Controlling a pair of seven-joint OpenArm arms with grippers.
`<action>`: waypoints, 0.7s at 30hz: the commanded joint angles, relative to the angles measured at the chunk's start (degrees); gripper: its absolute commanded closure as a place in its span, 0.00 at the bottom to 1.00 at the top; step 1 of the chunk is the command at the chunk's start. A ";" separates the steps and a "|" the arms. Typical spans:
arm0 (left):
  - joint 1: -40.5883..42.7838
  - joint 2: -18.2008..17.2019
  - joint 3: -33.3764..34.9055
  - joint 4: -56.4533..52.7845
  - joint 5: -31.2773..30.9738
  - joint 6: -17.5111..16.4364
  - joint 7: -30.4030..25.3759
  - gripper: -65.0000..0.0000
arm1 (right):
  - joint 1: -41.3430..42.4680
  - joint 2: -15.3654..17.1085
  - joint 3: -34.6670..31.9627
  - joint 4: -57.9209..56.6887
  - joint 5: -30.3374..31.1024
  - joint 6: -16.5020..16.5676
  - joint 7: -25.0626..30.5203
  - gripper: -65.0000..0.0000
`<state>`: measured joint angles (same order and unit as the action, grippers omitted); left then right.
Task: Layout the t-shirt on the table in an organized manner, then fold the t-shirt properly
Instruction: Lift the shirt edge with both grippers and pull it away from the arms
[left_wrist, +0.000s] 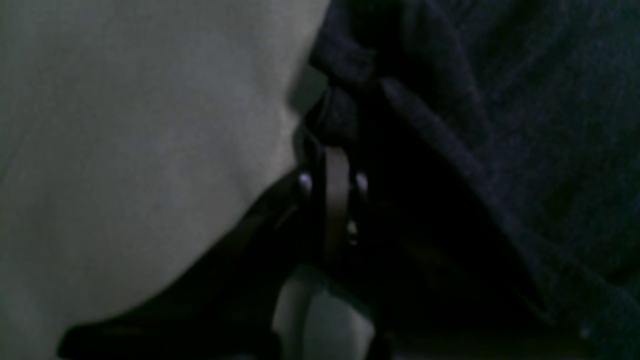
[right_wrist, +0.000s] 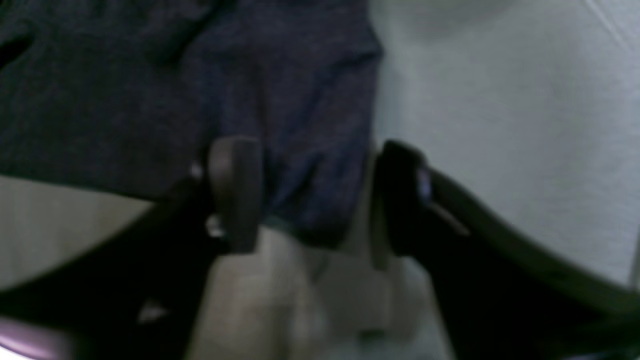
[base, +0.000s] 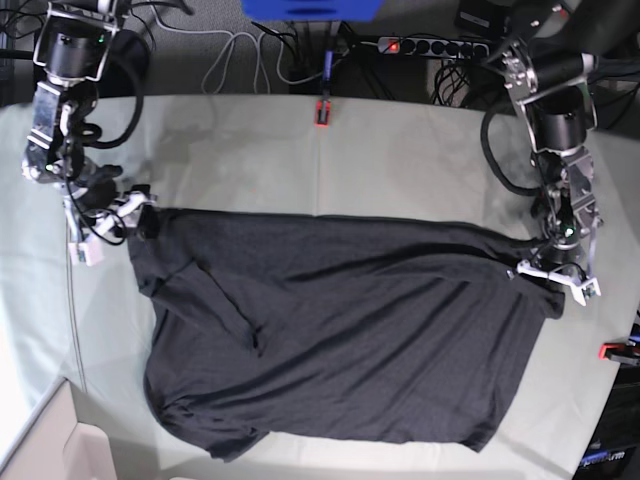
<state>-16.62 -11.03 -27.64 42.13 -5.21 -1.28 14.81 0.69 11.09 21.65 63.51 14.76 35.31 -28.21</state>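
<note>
Your t-shirt lies spread on the table, long axis running left to right across the base view. One end sits under the arm at that view's left, the other under the arm at its right. A sleeve lies folded onto the body near the left side, and the lower left corner is bunched. Fabric is matte charcoal knit, soft, with shallow diagonal wrinkles; no print shows on the upper face. The table cover is pale grey-green cloth, smooth, with a small red clamp at the far edge.

Your left gripper has its fingers together, pinching a gathered fold at the shirt's edge; dark cloth bulges just above the tips. Your right gripper has its fingers apart, straddling a corner of the shirt that hangs between them. The view is blurred, so you cannot tell whether either pad touches the cloth.
</note>
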 joint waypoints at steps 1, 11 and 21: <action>0.58 -0.53 0.08 0.82 -0.11 0.27 3.17 1.00 | -0.38 0.38 0.02 0.54 -0.04 0.69 -1.02 0.70; 5.94 -0.97 -5.90 23.76 -0.11 0.18 23.04 1.00 | -5.74 3.46 0.55 11.97 -0.04 4.69 -1.64 1.00; 10.51 -1.32 -6.52 43.01 -0.11 0.18 34.20 1.00 | -12.78 3.11 7.05 30.34 0.22 4.69 -1.73 1.00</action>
<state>-4.75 -11.38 -34.04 83.85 -5.52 -1.52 50.54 -12.71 13.28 28.25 92.62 14.06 40.03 -31.66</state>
